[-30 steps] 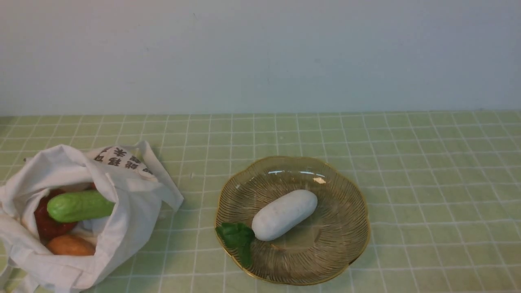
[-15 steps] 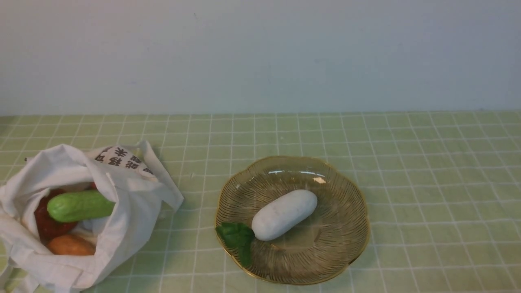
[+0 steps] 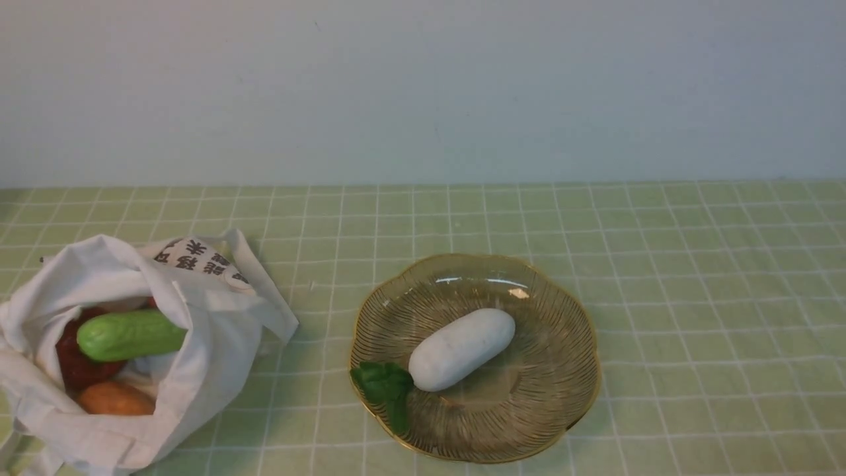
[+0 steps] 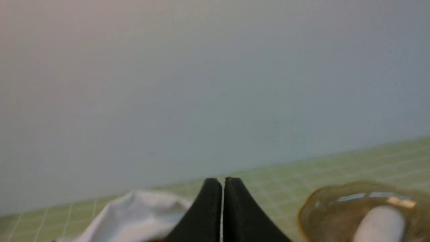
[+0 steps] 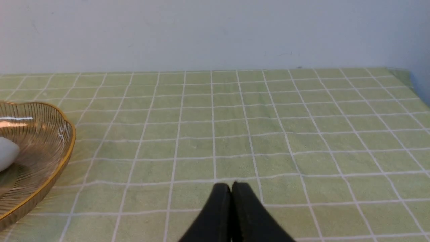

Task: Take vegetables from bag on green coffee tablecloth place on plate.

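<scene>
The white radish [image 3: 461, 348] with dark green leaves [image 3: 386, 389] lies in the amber glass plate [image 3: 562, 396] on the green checked tablecloth [image 3: 694, 297]. The white cloth bag [image 3: 205, 330] lies open at the left, holding the green cucumber [image 3: 129, 334], the red vegetable [image 3: 76, 367] and the orange-brown one [image 3: 114, 398]. Neither gripper shows in the front view. My left gripper [image 4: 223, 183] is shut and empty, with the bag [image 4: 134, 215] and plate [image 4: 322, 208] beyond it. My right gripper [image 5: 231, 188] is shut and empty over the cloth, right of the plate [image 5: 63, 148].
A plain pale wall [image 3: 423, 86] runs along the back of the table. The cloth's right edge [image 5: 408, 79] shows in the right wrist view.
</scene>
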Tool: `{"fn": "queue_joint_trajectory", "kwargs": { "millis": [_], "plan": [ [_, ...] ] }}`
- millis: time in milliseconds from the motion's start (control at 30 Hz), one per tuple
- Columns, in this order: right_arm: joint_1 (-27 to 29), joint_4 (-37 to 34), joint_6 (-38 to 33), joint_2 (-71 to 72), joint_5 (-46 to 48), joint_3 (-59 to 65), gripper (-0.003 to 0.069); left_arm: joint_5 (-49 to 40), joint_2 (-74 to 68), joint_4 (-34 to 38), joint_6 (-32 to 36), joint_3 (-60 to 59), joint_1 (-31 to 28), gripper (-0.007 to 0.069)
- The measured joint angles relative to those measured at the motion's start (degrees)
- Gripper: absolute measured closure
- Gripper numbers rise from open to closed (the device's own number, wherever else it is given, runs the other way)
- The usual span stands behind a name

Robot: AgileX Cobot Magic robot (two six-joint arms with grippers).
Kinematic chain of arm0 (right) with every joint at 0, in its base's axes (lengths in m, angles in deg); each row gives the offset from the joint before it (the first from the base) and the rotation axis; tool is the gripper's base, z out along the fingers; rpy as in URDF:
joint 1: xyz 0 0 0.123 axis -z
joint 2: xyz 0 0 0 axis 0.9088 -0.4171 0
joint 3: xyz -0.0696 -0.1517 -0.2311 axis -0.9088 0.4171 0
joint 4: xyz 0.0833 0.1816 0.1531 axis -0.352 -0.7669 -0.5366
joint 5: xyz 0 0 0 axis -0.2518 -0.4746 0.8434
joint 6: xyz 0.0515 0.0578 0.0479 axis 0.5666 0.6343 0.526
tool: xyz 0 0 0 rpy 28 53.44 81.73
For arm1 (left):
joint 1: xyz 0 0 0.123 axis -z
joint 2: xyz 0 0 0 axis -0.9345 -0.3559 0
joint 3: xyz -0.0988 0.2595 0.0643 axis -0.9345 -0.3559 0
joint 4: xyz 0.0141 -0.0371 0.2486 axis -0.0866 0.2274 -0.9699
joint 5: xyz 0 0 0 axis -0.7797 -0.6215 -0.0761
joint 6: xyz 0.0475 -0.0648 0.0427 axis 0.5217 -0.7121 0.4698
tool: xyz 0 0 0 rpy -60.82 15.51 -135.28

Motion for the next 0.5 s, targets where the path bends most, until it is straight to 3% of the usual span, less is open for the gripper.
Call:
{"fn": "queue_joint_trajectory", "kwargs": {
  "millis": [167, 500],
  "plan": [
    [0.0, 0.0, 0.0, 0.0, 0.0, 0.0, 0.0675, 3.1, 0.0, 3.15, 4.26, -10.61, -6.28, 0.0629],
    [0.0, 0.0, 0.0, 0.0, 0.0, 0.0, 0.0675, 0.85, 0.0, 3.84, 4.73, -16.41, -6.78, 0.0629]
  ]
}}
